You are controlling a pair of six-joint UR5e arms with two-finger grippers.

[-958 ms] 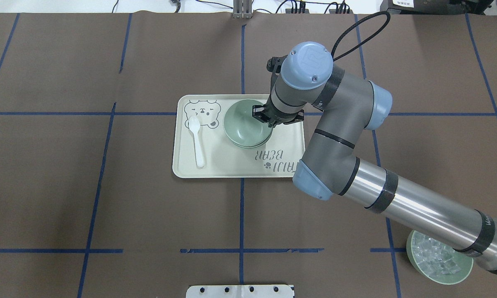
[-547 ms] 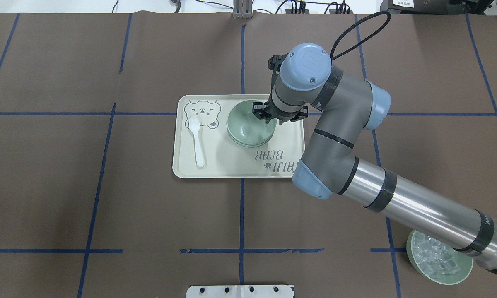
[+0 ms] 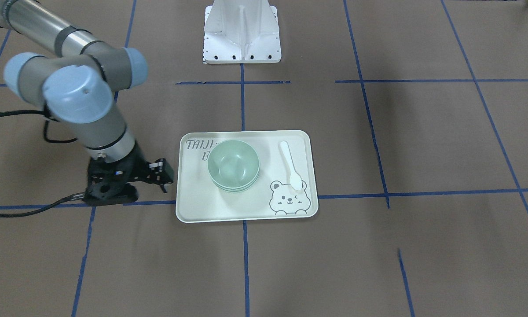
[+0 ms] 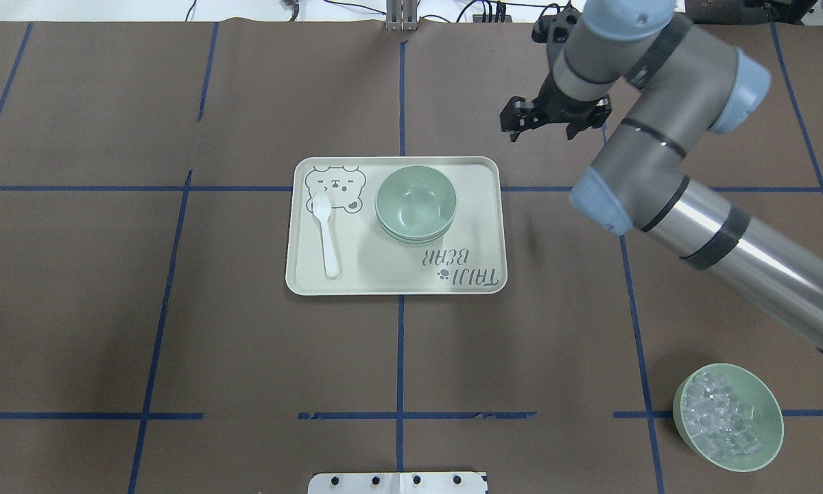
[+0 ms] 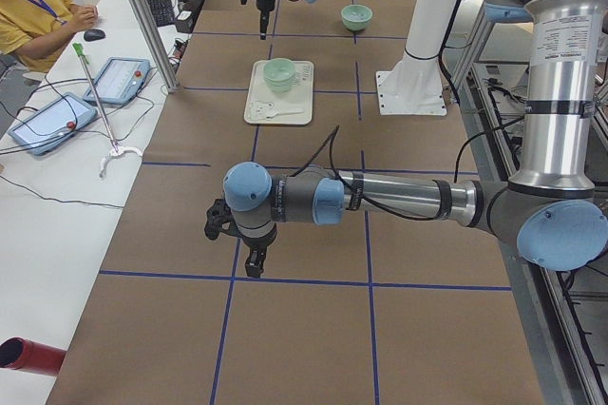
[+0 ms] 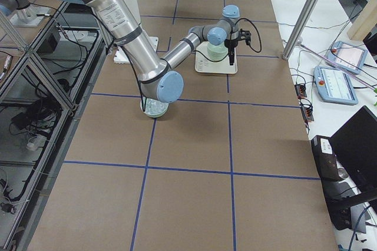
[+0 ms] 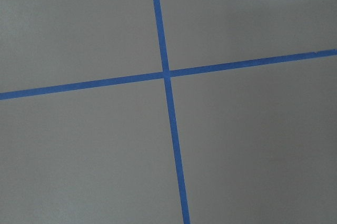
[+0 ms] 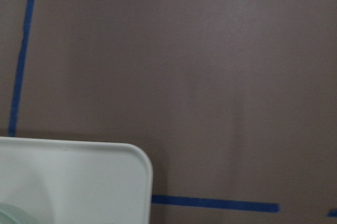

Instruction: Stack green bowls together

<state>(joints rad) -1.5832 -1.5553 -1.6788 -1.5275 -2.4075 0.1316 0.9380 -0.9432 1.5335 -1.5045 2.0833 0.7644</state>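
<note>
While my right fingers [image 4: 511, 122] hang apart and empty above the counter [image 4: 178, 309] — off the tray [image 4: 384, 271], near its far right corner — the green bowls [image 4: 415, 202] sit nested in one stack on that tray, beside a white spoon [image 4: 327, 237]. My left fingers [image 5: 255, 260] hover over the counter well away; whether they are apart or together I cannot tell.

A cream rectangular bear-print tray [image 4: 384, 280] lies mid-frame on the brown paper-covered table [image 4: 178, 309] crossed by blue tape lines [image 4: 399, 357], a white plastic spoon [image 4: 327, 237] resting along its left side, while a green bowl of clear glassy cubes [image 4: 773, 412] sits lower right.
</note>
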